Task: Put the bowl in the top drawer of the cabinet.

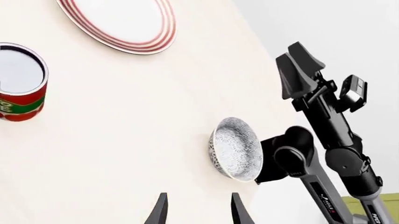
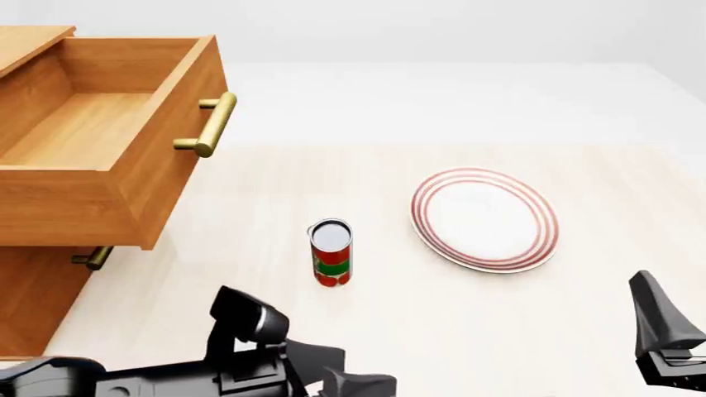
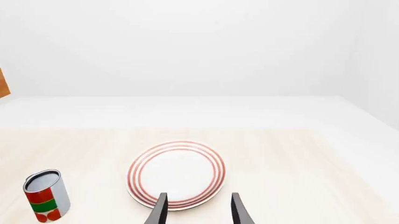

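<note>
Both claws stand open and hold nothing: the left gripper (image 1: 199,211) shows two dark fingertips with a clear gap between them in its wrist view, and the right gripper (image 3: 199,210) shows the same over the near rim of the plate (image 3: 176,174). In the front view the left arm (image 2: 165,372) lies low across the near edge of the table (image 2: 441,331), and part of the right arm (image 2: 662,331) rises at the near right corner. One bowl (image 1: 236,148), white with fine blue-grey speckling, is seen only in the left wrist view, resting on the table just beyond the left fingertips and close to the table edge, beside the base of the right arm (image 1: 337,154); the front view does not show it. One can (image 2: 331,252), red and green with a silver top, stands upright near the table's middle. One plate, white with red rings, lies flat to the right of the can, apart from it. At the far left stands one cabinet (image 2: 33,289) of orange-brown wood; its top drawer (image 2: 99,149) is pulled out, its inside bare wood, with a brass bar handle (image 2: 210,124). A second brass handle (image 2: 94,258) shows below. The tabletop is pale wood grain; beyond it are a plain white floor and walls.
</note>
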`<control>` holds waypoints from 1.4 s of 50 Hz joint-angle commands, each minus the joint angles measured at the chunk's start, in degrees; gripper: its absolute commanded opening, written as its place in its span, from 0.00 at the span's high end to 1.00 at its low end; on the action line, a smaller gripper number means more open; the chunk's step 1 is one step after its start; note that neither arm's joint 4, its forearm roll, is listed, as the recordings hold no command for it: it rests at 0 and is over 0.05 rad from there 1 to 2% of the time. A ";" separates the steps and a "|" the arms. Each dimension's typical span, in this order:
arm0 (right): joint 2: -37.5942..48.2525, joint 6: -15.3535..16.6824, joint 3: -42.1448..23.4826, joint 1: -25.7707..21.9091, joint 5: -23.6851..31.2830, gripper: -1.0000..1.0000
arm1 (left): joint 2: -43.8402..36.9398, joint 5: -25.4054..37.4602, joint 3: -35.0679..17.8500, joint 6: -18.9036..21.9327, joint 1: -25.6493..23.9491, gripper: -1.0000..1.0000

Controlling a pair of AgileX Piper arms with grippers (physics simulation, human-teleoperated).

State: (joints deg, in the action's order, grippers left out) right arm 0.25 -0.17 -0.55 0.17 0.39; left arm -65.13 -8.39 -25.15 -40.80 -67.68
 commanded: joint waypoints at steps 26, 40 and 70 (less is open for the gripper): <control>0.00 0.00 0.00 -0.01 0.00 0.00 | -12.68 -5.94 -5.04 -2.27 -5.62 0.00; 0.00 -0.01 0.00 0.00 0.00 0.00 | -16.11 -7.85 -5.93 -3.50 -6.79 0.00; -0.01 0.00 0.00 -0.01 -0.01 0.00 | -21.23 -11.43 -6.51 -8.88 -7.52 0.00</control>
State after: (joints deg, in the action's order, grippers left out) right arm 0.25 -0.16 -0.55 0.17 0.39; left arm -84.24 -18.45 -31.43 -47.86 -74.66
